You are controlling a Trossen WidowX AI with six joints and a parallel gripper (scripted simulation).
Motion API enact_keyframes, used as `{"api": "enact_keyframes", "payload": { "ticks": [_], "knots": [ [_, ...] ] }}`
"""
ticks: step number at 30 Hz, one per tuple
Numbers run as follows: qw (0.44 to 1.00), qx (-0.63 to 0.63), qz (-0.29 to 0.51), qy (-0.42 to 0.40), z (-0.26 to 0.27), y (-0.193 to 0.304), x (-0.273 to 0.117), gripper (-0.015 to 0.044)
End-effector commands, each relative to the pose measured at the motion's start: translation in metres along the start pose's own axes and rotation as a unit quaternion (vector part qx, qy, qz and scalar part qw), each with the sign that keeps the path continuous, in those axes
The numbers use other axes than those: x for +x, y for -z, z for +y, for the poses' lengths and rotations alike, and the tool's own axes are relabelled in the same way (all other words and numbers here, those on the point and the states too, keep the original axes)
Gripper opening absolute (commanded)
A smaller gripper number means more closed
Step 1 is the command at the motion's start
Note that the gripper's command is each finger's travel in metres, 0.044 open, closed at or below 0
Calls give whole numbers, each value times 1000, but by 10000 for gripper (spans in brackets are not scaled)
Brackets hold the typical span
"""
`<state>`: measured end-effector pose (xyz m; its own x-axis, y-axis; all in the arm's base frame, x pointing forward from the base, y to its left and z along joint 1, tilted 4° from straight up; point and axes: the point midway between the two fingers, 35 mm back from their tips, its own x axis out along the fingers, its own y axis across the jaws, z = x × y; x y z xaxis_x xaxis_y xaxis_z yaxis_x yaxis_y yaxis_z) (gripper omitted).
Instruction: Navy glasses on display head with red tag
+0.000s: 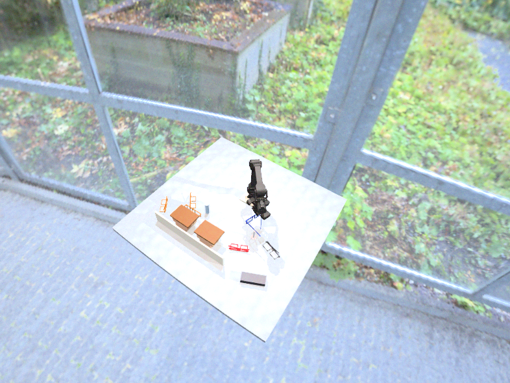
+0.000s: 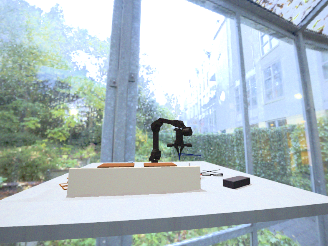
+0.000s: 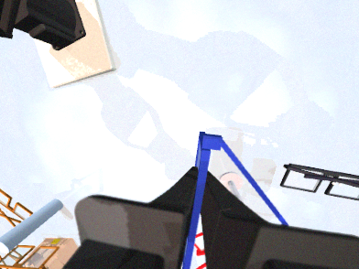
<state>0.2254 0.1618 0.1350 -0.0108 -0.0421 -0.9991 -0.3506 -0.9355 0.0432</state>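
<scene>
The navy glasses [image 1: 254,229] [image 2: 192,154] [image 3: 212,142] hang in the air, one temple reaching out sideways. My gripper [image 2: 179,153] [image 3: 198,172] is shut on them at the frame front, above the table. Two block-like display heads with brown tops stand beside the long pale wall: the left head [image 1: 185,216] [image 2: 116,165] and the right head [image 1: 209,232] [image 2: 160,164]. A yellow tag [image 3: 56,241] shows on the left one in the wrist view. No red tag can be made out. The glasses are well away from both heads, whose faces are mostly hidden.
Orange glasses lie near the left head, with a grey cylinder [image 1: 207,208] [image 3: 34,224] close by. Red glasses [image 1: 239,247] lie right of the right head. A small post on a pinkish disc [image 3: 230,179], black glasses [image 2: 211,174] and a dark block [image 1: 253,278] [image 2: 235,182] are further right.
</scene>
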Motion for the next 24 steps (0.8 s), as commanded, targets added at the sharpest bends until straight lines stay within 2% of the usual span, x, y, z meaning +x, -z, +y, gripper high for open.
{"api": "enact_keyframes", "payload": {
  "ticks": [1, 15, 24],
  "knots": [
    [1000, -2, -2, 0, -3, 5, -1, 0],
    [1000, -2, 0, 1, -28, 58, -1, 0],
    [1000, -2, 0, 1, -30, 61, 13, 0]
  ]
}}
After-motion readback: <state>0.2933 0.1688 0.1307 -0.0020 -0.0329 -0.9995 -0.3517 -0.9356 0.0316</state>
